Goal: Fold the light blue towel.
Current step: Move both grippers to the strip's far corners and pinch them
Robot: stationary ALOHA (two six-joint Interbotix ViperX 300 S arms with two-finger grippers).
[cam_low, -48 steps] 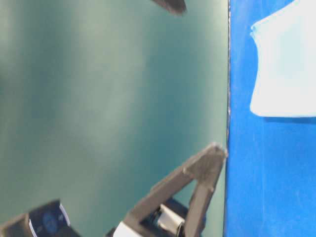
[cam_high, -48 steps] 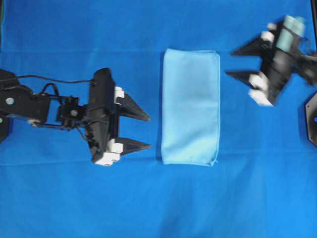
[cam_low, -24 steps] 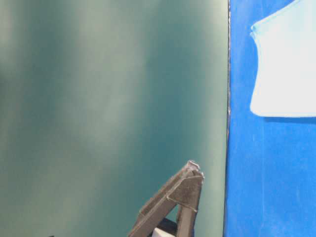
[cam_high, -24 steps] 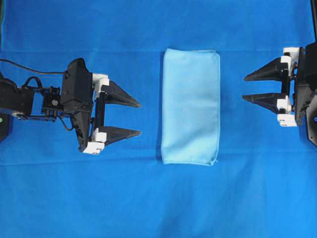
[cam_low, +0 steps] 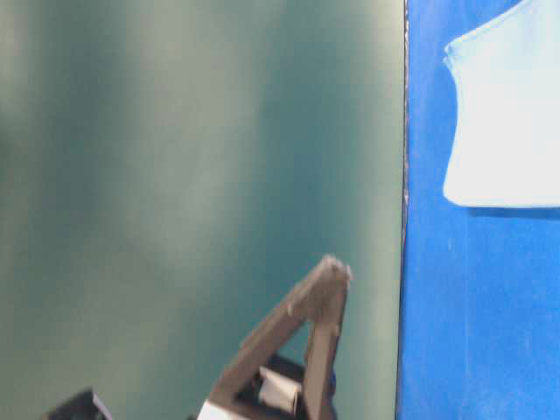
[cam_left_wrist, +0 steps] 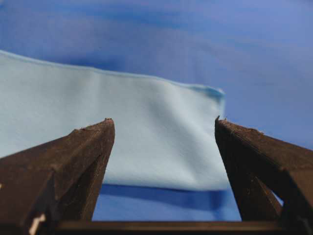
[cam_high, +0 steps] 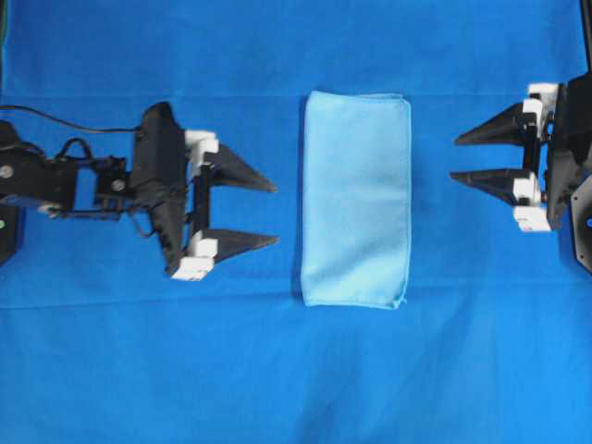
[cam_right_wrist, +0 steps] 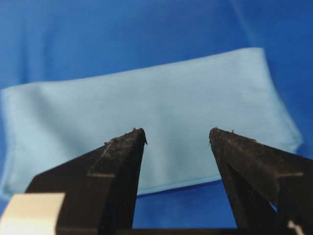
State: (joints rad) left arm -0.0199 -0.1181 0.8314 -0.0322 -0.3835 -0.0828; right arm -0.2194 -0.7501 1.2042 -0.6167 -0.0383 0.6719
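Overhead: folded light blue towel (cam_high: 356, 199), royal-blue covering (cam_high: 296, 370)

Royal-blue table cover (cam_high: 277, 388) lay flat across the whole work surface, faint crease lines running across near the far side. Behind the table edge stood a plain dark green backdrop (cam_low: 192, 157), seen from table level.

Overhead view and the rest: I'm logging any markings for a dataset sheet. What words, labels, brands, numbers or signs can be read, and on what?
None can be read.
The light blue towel: plain, no tag or print visible.
The left gripper and right gripper: black with white blocks, no lettering visible.
The blue table covering: unmarked.
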